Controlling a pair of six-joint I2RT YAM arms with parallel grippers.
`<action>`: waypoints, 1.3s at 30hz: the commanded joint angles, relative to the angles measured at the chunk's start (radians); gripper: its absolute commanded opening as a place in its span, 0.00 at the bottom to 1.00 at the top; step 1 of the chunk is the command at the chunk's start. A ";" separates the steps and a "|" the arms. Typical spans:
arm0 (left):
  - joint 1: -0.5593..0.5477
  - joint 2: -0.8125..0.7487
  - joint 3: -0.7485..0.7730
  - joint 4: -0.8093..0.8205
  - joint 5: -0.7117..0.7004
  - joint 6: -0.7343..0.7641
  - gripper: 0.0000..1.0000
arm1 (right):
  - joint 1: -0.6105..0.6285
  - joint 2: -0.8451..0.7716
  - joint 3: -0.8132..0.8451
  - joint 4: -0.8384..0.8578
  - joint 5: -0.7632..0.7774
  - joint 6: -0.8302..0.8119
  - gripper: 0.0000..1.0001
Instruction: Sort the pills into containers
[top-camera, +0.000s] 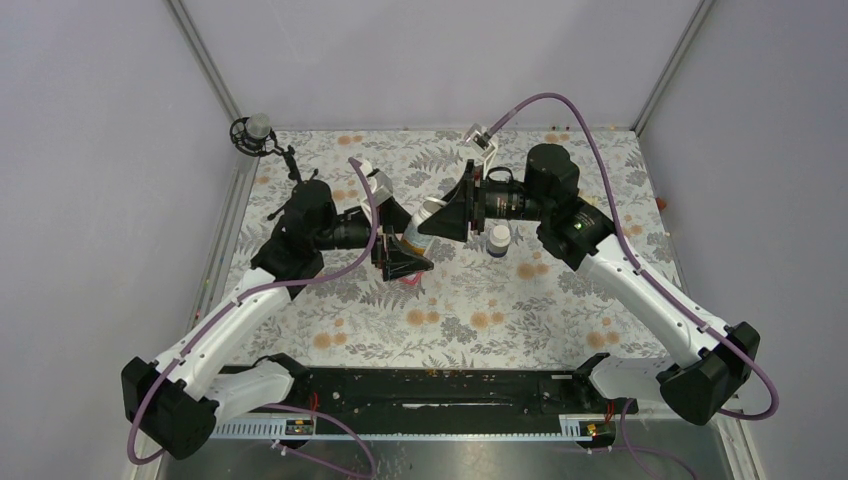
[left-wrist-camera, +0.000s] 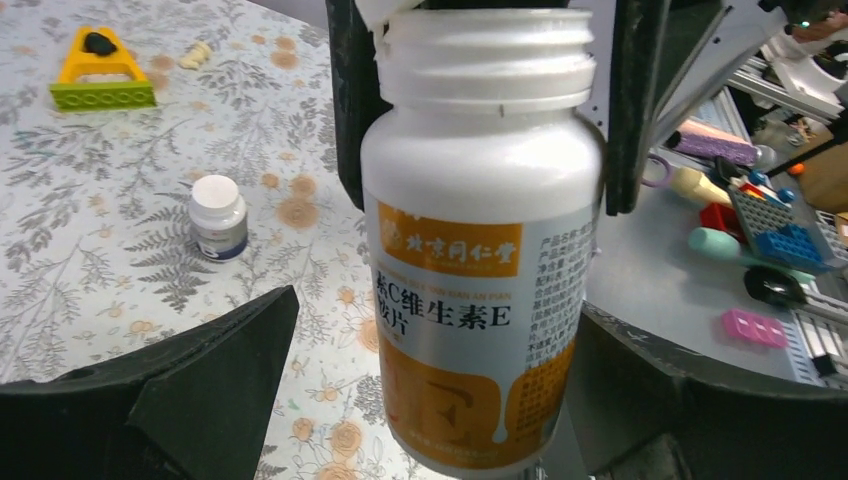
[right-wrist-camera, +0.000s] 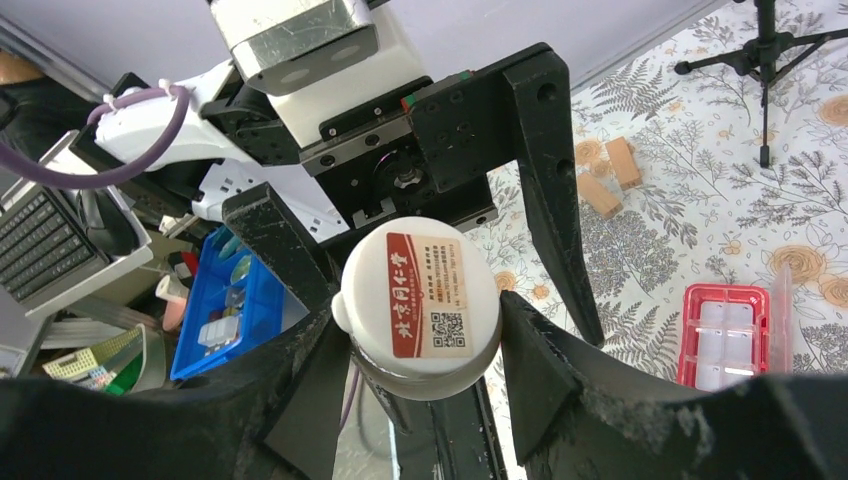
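white bottle (left-wrist-camera: 480, 200): tilted, off the bench (top-camera: 560, 300)
right pincer (right-wrist-camera: 420, 345): clamped on the bottle's neck end
left pincer (left-wrist-camera: 440, 320): around the bottle's base, grip unclear
pill tray (right-wrist-camera: 725, 335): beneath the bottle

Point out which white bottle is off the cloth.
The big orange-labelled bottle: the right pincer holds it in the air by its top end. The small capped bottle stands upright on the floral cloth.

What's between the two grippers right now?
A white bottle, clamped in the right gripper's jaws, its base between the left gripper's open jaws; every view shows it.
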 joint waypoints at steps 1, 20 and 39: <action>0.019 -0.014 0.032 -0.023 0.139 0.004 0.94 | 0.008 -0.003 0.030 0.017 -0.087 -0.082 0.28; 0.026 0.047 0.076 -0.083 0.161 -0.005 0.64 | 0.009 0.022 0.040 -0.025 -0.158 -0.141 0.30; 0.026 -0.011 0.025 -0.092 0.079 0.071 0.00 | -0.042 -0.010 0.056 -0.104 0.067 -0.059 0.70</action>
